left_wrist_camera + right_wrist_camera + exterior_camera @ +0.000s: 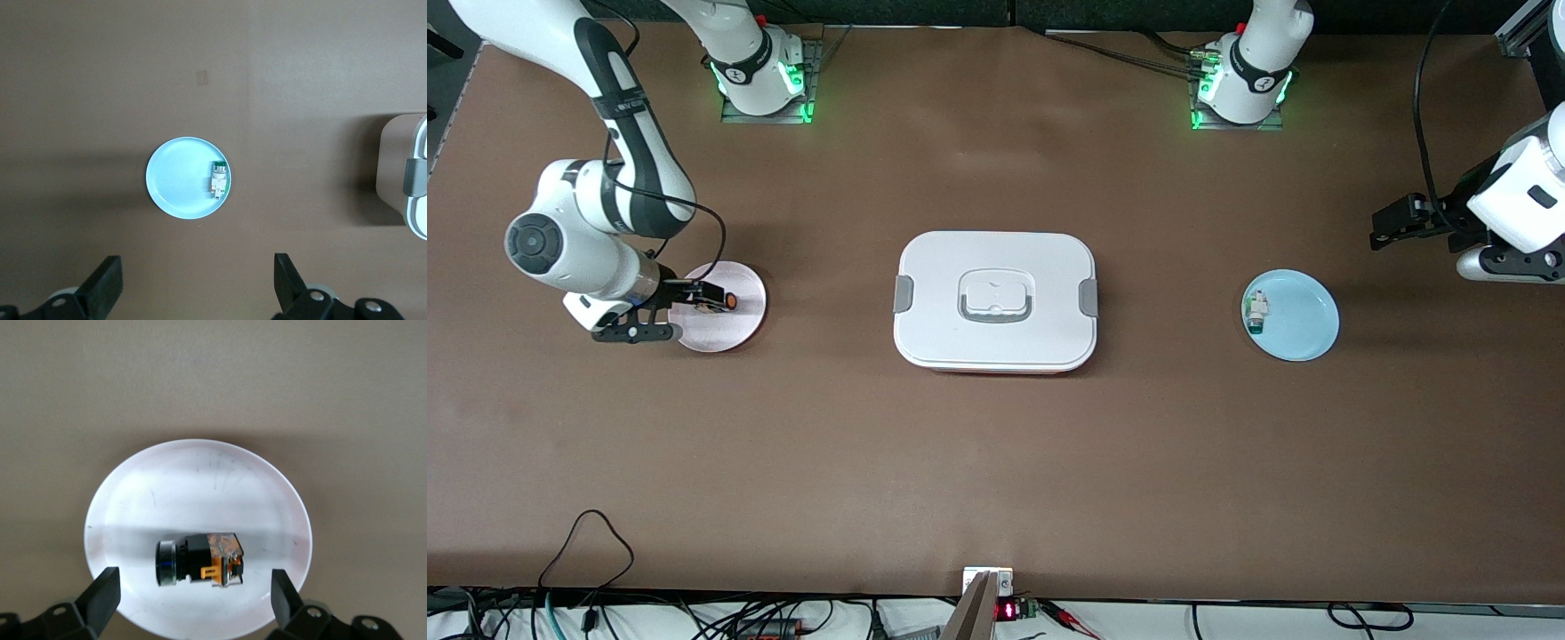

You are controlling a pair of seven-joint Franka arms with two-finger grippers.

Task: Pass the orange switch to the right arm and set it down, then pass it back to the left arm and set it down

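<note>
I count one box (pixel 996 302) at the counter's (pixel 996 462) middle, two plates and two components: my right gripper (pixel 694 311), fingers wide, straddles the orange switch (pixel 199 561) on the pink plate (pixel 200 500), while my left gripper (pixel 197 283), fingers wide, waits above the blue plate (pixel 177 177) holding the white-and-green component (pixel 218 180).

Box (pixel 407 177) cut off, all but one end.

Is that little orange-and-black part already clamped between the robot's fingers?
No, the orange switch lies on the pink plate, with the right gripper open, fingers clear either side.
</note>
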